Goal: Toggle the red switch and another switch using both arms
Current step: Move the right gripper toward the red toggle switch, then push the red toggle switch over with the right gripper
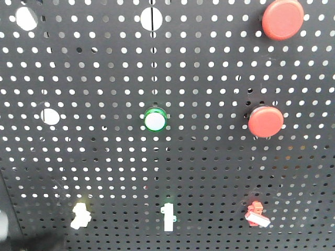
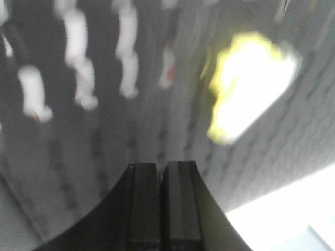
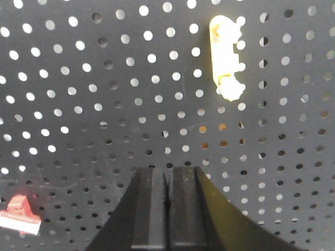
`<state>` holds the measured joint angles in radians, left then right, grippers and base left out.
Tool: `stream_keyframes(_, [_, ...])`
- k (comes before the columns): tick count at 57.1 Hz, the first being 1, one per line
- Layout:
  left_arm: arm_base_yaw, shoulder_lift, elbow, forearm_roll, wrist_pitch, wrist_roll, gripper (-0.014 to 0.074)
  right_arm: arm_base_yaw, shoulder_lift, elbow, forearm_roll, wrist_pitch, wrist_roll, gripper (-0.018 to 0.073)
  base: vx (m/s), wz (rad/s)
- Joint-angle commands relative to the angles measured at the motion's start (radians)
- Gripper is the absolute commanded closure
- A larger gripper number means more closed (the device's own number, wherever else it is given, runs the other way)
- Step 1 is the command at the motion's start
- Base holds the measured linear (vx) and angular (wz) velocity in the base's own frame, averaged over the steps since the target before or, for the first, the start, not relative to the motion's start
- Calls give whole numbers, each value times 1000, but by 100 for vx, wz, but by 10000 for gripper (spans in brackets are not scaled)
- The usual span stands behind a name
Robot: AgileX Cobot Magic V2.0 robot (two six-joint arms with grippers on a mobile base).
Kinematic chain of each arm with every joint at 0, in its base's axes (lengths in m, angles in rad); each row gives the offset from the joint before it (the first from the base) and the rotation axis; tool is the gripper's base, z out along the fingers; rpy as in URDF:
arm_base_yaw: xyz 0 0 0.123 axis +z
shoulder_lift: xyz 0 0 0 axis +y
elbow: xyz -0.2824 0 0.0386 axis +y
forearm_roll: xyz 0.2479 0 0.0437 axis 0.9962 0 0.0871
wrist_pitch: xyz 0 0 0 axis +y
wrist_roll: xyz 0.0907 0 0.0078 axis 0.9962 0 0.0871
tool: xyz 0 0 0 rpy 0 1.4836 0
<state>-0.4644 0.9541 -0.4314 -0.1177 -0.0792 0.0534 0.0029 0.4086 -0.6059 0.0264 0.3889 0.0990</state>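
The red switch (image 1: 257,214), a tiny red base with a white lever, sits low right on the black pegboard (image 1: 104,157). The other switch (image 1: 81,215), pale yellow with a white lever, sits low left. In the left wrist view the picture is smeared; a bright yellow-white blob, probably that switch (image 2: 246,86), lies up and right of my left gripper (image 2: 160,168), which is shut on nothing. My right gripper (image 3: 168,171) is also shut and empty, facing the board, with the red switch (image 3: 20,215) well to its lower left and apart from it.
Two big round red push buttons (image 1: 282,20) (image 1: 265,121), a green-ringed white button (image 1: 155,121) and a straight white toggle on a green base (image 1: 168,217) share the board. A long yellow piece with white knobs (image 3: 226,55) sits upper right of my right gripper. A grey blur (image 1: 8,227) fills the lower left corner.
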Motion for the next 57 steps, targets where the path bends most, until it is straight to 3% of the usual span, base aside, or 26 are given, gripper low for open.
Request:
stream_keyframes(1, [2, -52, -6, -10, -79, -12, 594, -5, 15, -35, 3, -69, -12, 565, 0, 0])
stream_keyframes(10, [2, -176, 27, -10, -28, -12, 594, -4, 43, -35, 69, -55, -149, 565, 0, 0])
stream_keyframes(16, [2, -285, 43, -9, 46, -11, 594, -3, 82, -35, 222, -56, -346, 565, 0, 0])
stream_keyframes(20, [2, -352, 50, -7, 100, -9, 594, -3, 114, -35, 375, -55, -487, 565, 0, 0])
stream_keyframes(26, [2, -436, 52, 7, 183, -8, 594, -3, 169, -35, 670, -31, -786, 565, 0, 0])
stream_keyframes(33, [2, -514, 52, 71, 271, -8, 594, -3, 244, -35, 1010, 80, -1191, 565, 0, 0])
stream_keyframes(36, [2, -539, 52, 107, 306, -9, 594, -3, 288, -35, 1213, 171, -1377, 565, 0, 0])
stream_keyframes(41, [2, -561, 52, 154, 340, -9, 594, -3, 345, -35, 1400, 251, -1589, 565, 0, 0])
stream_keyframes(48, [2, -566, 52, 168, 380, -9, 594, -3, 400, -35, 1541, 298, -1681, 565, 0, 0])
stream_keyframes(57, [2, -566, 52, 178, 403, -9, 594, -3, 462, -35, 1553, 353, -1709, 565, 0, 0])
